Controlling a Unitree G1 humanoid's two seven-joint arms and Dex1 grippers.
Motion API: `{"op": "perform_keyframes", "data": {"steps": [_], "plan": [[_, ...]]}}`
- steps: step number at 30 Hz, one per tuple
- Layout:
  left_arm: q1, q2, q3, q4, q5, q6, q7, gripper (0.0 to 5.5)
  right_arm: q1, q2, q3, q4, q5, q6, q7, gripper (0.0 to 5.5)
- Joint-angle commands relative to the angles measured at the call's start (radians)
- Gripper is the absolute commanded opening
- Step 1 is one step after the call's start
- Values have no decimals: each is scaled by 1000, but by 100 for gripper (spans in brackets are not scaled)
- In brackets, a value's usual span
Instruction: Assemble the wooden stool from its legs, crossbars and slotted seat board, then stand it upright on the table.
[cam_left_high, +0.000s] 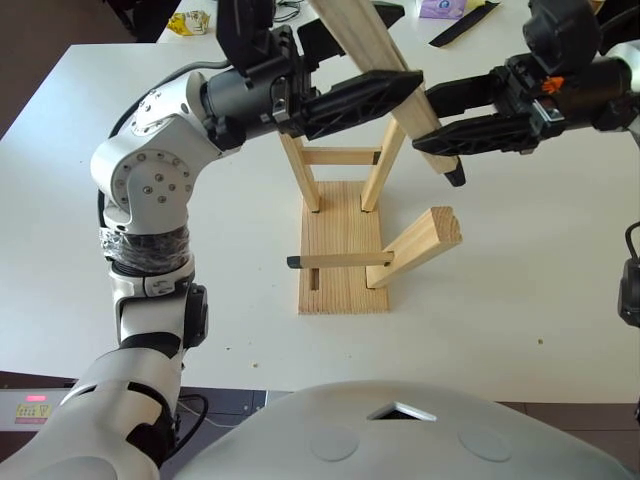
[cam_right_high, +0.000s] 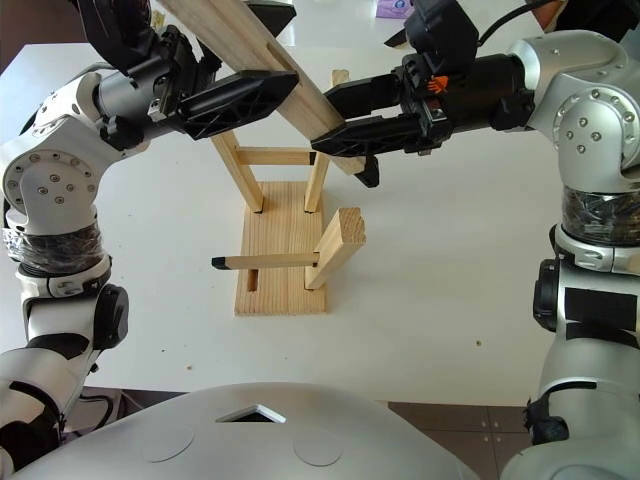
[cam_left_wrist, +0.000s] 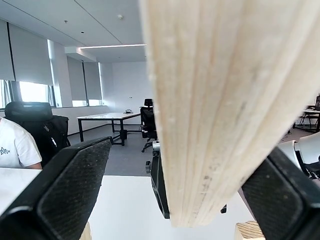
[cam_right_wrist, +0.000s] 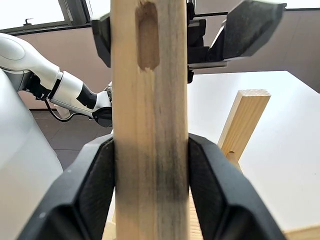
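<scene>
Your right tool (cam_left_high: 432, 120) is clamping the loose leg (cam_left_high: 360, 30), holding it slanted in the air. Your left tool (cam_left_high: 380, 100) is sitting spread open around that same leg. Below, the seat board (cam_left_high: 340, 290) is lying flat mid-tabletop (cam_left_high: 500, 280), carrying two upright legs (cam_left_high: 300, 170) at its far end and a leaning leg (cam_left_high: 425, 240) nearer you.

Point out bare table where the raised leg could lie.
Free: the table either side of the seat board, widest on the right, and the strip before its near end. Crowded: on the board, where two joined legs stand and a tilted leg with its crossbar leans.
</scene>
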Motion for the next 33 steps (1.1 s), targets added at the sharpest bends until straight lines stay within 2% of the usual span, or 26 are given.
{"op": "perform_keyframes", "data": {"steps": [1,12,24,26,33], "plan": [[16,10,-6,-27,-10,15,-2,424,-55,-14,25,30,-37,-26,40,205],[34,11,0,-48,-22,17,-1,424,-40,-30,57,22,-95,-60,109,205],[64,36,6,-87,-73,33,-35,236,-39,-31,68,33,-120,-74,128,205],[64,34,3,-85,-72,31,-32,221,-37,-31,70,31,-122,-75,129,205],[67,29,-8,-84,-63,29,-19,220,-32,-35,75,24,-131,-79,136,205]]}}
